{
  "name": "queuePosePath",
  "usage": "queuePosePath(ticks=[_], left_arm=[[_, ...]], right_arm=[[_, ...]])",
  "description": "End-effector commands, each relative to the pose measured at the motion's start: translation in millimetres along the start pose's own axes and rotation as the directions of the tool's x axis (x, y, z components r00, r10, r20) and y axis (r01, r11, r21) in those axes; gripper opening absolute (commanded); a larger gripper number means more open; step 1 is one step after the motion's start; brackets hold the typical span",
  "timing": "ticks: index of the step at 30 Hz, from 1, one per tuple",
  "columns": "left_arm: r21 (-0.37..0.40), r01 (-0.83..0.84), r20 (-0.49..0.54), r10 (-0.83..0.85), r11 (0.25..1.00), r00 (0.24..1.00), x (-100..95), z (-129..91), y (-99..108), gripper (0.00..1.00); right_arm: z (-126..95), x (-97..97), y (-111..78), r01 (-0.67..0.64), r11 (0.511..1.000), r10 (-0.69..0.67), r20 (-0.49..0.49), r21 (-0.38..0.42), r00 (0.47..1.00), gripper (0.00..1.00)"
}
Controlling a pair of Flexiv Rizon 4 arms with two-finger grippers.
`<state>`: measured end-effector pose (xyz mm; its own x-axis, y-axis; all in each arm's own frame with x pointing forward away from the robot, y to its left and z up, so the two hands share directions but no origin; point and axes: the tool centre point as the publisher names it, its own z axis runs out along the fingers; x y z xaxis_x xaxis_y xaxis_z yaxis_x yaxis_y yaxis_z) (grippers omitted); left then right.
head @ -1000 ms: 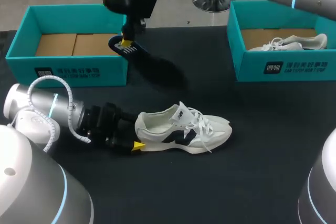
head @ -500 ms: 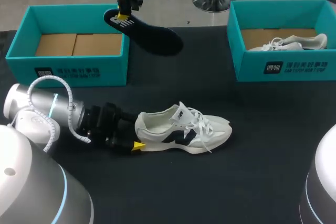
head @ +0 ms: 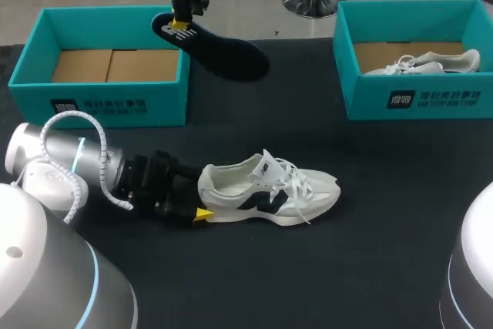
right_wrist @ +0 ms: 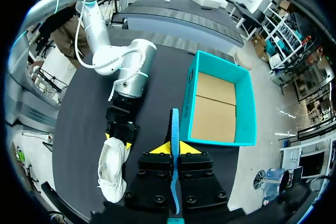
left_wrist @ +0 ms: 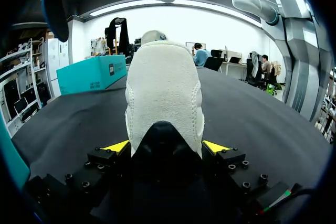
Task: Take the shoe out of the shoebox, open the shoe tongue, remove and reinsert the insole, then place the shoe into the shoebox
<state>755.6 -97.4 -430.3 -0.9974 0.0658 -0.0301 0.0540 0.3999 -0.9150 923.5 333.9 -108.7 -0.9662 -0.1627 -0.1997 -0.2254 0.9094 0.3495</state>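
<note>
Shoe [head: 269, 190] is out of the box and sitting on its sole on the near part of the counter [head: 385, 213], well short of both boxes. Its long axis runs side to side: heel toward my left, toe toward my right, opening facing up. My left hand [left_wrist: 165, 148] has the heel clamped, one yellow tip on each side of it, so I'd say the shoe is pinned for whatever goes in.

Farther back, my right hand [right_wrist: 172, 149] is pinched on the insole [head: 223, 55]. It holds the narrow end up in the air, just by the near right corner of the shoebox [head: 100, 105] with the bare cardboard floor. The wide end slopes down toward my right and a bit toward me, so it points roughly the same way as the shoe's toe.

That's the bit that matters imo. The insole sits behind and above the shoe, more or less lined up with it already, and the right hand is the one carrying it. My guess is it wants to go in wide end first, angled toward the toe.

The counter is a plain black mat, flat, probably not slippery. The second teal box [head: 416, 98] at far right has another shoe [head: 424, 61] in it, well apart from the action.
</note>
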Motion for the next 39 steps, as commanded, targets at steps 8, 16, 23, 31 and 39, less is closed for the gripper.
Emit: queuePosePath(ticks=[8, 16, 23, 31, 39], left_arm=[[0.000, -0.001, 0.002, 0.001, 1.000, 1.000, 0.8, 1, 3, 0.00], [0.000, -0.001, 0.002, 0.001, 1.000, 1.000, 0.8, 1, 3, 0.00], [0.000, -0.001, 0.002, 0.001, 1.000, 1.000, 0.8, 1, 3, 0.00], [0.000, -0.001, 0.002, 0.001, 1.000, 1.000, 0.8, 1, 3, 0.00], [0.000, -0.001, 0.002, 0.001, 1.000, 1.000, 0.8, 1, 3, 0.00]], right_arm=[[-8, 1.1, 2.3, -0.046, 0.999, 0.046, -0.005, 0.000, 0.999, 0.00], [-47, -1.6, 18.5, -0.277, 0.944, 0.280, -0.004, -0.177, 0.960, 0.00], [-78, 21.1, 21.6, -0.398, 0.832, 0.426, -0.014, -0.387, 0.905, 0.00], [-117, 37.7, 16.5, -0.494, 0.723, 0.493, -0.140, -0.483, 0.859, 0.00], [-151, 38.6, -5.5, -0.524, 0.694, 0.500, -0.193, -0.494, 0.844, 0.00]])
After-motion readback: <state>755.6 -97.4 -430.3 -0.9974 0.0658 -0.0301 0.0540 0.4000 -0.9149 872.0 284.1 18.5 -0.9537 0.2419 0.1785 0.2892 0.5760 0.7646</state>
